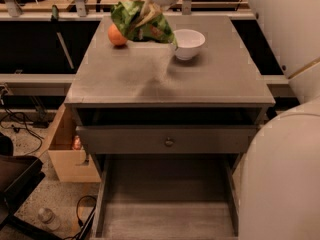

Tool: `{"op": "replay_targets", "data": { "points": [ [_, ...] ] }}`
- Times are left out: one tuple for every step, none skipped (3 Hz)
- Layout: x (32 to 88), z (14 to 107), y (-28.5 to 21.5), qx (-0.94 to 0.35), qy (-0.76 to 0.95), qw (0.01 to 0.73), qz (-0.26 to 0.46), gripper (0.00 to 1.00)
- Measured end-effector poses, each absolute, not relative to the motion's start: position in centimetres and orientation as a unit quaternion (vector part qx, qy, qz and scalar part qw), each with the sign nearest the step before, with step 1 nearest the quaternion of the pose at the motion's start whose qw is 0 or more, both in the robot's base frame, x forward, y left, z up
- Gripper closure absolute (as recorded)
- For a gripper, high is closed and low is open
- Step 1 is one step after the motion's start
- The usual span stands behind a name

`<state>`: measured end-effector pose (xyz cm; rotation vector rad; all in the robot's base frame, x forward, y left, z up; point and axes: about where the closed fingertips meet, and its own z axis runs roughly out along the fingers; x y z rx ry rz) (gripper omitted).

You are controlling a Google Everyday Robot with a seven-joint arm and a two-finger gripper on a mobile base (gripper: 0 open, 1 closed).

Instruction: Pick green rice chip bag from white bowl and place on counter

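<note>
With the gripper [148, 5] up at the back closed tight on the bag [142, 25], hanging in the air above the counter [165, 81] between the orange [116, 35] and the bowl [189, 43], go down slowly to a bare spot in front and only then let go.

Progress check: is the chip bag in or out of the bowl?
Out: the green rice chip bag hangs from the gripper above the counter, beside the empty white bowl.

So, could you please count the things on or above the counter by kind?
Bag: 1, held above the counter by the end effector
Orange: 1
Bowl: 1
Total: 3
</note>
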<state>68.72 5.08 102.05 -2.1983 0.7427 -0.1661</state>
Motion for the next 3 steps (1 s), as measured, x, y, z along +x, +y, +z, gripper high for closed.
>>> {"op": "replay_targets", "data": {
  "points": [
    [68.4,99.1,6.3,-0.866,0.299,0.398,-0.054,1.00],
    [68.0,96.7,7.8,-0.865,0.298,0.401,-0.045,0.98],
    [68.0,96.8,7.9,-0.866,0.297,0.401,-0.044,0.77]
  ]
}}
